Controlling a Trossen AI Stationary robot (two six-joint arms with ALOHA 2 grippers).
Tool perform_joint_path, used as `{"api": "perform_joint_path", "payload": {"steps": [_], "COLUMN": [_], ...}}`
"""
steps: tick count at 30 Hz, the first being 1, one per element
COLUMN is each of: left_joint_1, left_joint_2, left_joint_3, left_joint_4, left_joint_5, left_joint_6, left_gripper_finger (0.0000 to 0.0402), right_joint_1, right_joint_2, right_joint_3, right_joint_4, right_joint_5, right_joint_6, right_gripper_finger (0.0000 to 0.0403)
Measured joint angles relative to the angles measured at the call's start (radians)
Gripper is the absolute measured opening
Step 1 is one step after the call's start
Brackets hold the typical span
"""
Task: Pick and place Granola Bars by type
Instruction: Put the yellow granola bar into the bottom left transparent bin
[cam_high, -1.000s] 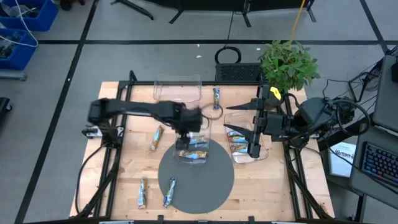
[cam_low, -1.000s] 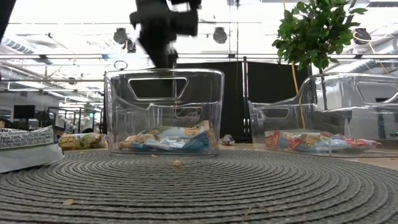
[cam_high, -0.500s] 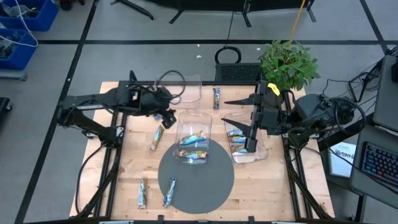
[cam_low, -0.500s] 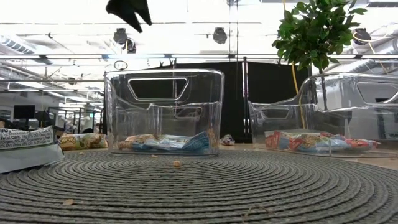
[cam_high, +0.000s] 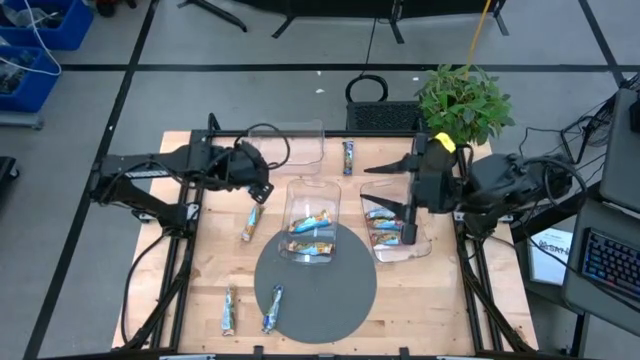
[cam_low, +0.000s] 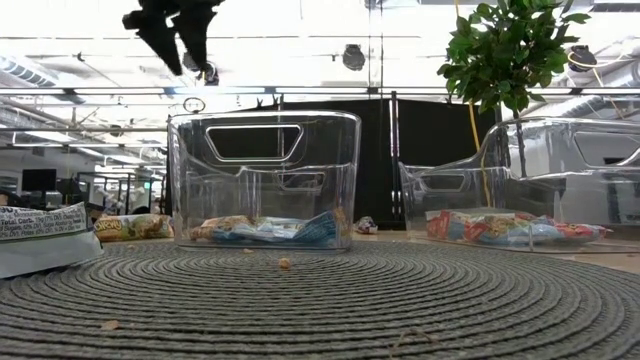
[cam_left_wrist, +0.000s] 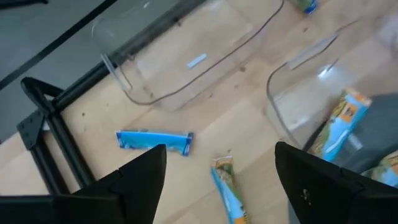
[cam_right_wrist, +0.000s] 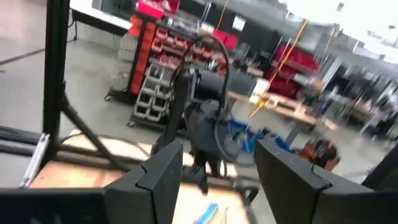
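Several granola bars lie in the clear middle bin (cam_high: 312, 226) and in the clear right bin (cam_high: 393, 228). Loose bars rest flat on the table: a blue bar (cam_left_wrist: 154, 140), a tan and light-blue one (cam_left_wrist: 227, 188) left of the middle bin, one (cam_high: 348, 155) at the far side, and two (cam_high: 230, 310) (cam_high: 272, 308) near the front. My left gripper (cam_high: 262, 187) hangs open above the table left of the middle bin, slanting down, with nothing between its fingers. My right gripper (cam_high: 365, 183) stands open high over the right bin, pointing level.
A third clear bin (cam_high: 286, 146) stands at the table's far side. A round grey woven mat (cam_high: 316, 285) lies under the middle bin's near end. A potted plant (cam_high: 463, 103) stands at the far right corner. Black frame rails (cam_left_wrist: 46, 134) run along the table's edges.
My left gripper has risen out of the middle bin and gone toward the table's left and far side, rolling about its own axis. It now hangs over the loose bars beside that bin. A bar in the middle bin has settled flatter; those in the right bin have kept still.
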Motion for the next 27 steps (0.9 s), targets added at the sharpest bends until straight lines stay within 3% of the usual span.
{"api": "perform_joint_path", "payload": {"steps": [8,20,27], "left_joint_1": [-0.009,-0.009,-0.043], "left_joint_2": [-0.002,-0.001,-0.001], "left_joint_3": [-0.158,-0.403,-0.547], "left_joint_4": [0.116,0.195,0.304], "left_joint_5": [0.015,0.041,0.097], "left_joint_6": [0.000,-0.123,-0.183], "left_gripper_finger": [0.0317,0.0317,0.0319], "right_joint_1": [0.006,0.005,0.005], "right_joint_2": [-0.062,-0.185,-0.214], "right_joint_3": [-0.113,-0.399,-0.448], "right_joint_4": [-0.005,0.288,0.339], "right_joint_5": [0.001,0.004,0.000], "right_joint_6": [0.069,0.036,0.036], "right_gripper_finger": [0.0192,0.0192,0.0192]}}
